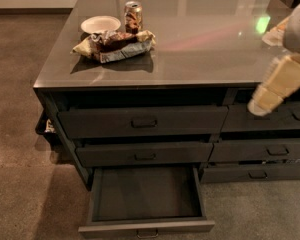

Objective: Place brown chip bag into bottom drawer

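So the bag (pixel 115 45) is lying crumpled on the countertop (pixel 200 49), front-left part, just in front of the bowl (pixel 100 23) and the can (pixel 133 15). The bottom drawer (pixel 145 194) is pulled way out under the two shut ones, dark inside showing. The gripper (pixel 276 86) hangs at the far right by the counter's front edge, well apart from the bag, holding nothing I can see, and honestly can't tell if it's open or closed
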Available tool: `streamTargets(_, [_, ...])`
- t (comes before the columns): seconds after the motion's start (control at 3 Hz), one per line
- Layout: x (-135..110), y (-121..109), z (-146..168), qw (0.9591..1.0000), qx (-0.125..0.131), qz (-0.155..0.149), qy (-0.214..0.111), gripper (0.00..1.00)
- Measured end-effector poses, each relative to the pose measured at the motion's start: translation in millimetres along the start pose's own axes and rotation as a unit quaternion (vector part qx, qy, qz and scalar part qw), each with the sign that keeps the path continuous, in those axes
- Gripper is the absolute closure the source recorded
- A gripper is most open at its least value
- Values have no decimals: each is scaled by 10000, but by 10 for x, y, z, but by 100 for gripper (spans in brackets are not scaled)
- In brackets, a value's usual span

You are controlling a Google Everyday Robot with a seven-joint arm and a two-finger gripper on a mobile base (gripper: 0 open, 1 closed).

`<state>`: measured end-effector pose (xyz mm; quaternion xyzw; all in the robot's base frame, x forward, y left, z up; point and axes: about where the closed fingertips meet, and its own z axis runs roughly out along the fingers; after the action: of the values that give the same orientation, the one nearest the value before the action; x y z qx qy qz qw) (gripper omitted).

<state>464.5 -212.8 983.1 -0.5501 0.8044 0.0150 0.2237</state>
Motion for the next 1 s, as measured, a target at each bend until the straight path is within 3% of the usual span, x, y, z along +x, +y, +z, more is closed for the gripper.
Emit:
streamTargets(0.33, [-297, -229, 201, 9931, -126, 580, -1014, 0])
streamTargets(0.67, [-737, -445, 456, 9787, -154, 871, -1855, 0])
streamTargets(1.0, [-828, -550, 435, 9751, 30, 908, -2023, 0])
